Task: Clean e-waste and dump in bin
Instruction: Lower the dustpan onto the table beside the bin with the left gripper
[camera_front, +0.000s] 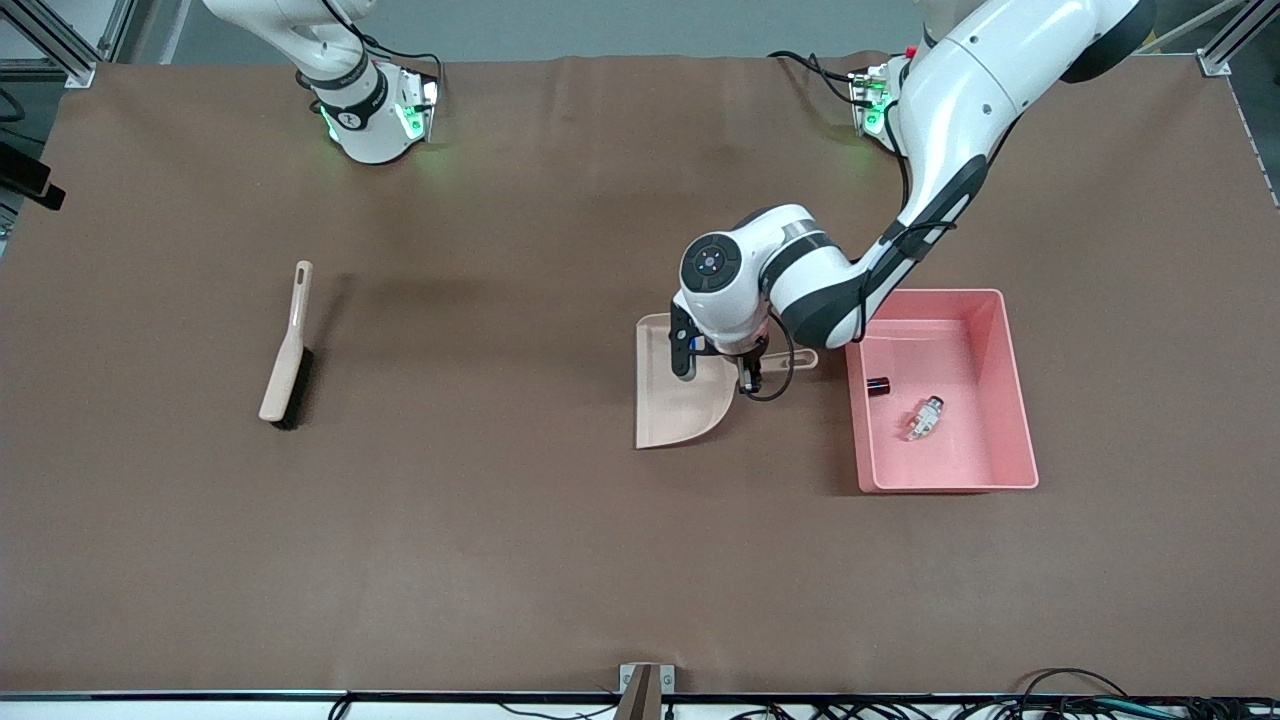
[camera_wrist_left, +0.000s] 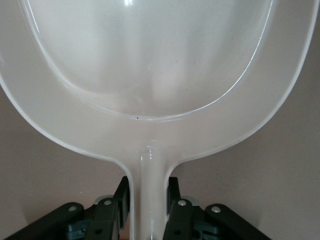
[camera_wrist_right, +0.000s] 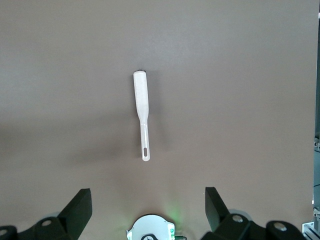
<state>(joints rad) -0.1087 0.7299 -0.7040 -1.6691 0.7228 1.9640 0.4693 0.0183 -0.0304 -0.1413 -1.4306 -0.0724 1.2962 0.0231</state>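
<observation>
The two e-waste parts lie in the pink bin (camera_front: 1015, 390): the small black block (camera_front: 878, 386) and the white-grey part (camera_front: 925, 417). The beige dustpan (camera_front: 675, 400) lies flat on the table beside the bin, toward the right arm's end. My left gripper (camera_front: 752, 362) is low over the dustpan's handle (camera_front: 800, 358). In the left wrist view my left gripper (camera_wrist_left: 148, 187) is shut on the handle (camera_wrist_left: 148, 170), and the pan (camera_wrist_left: 150, 65) is empty. My right gripper (camera_wrist_right: 147, 200) is open and empty, high over the table, out of the front view.
A beige hand brush (camera_front: 288, 345) with dark bristles lies on the table toward the right arm's end; it also shows in the right wrist view (camera_wrist_right: 142, 107). The right arm's base (camera_front: 375, 115) and the left arm's base (camera_front: 875, 105) stand along the table's edge.
</observation>
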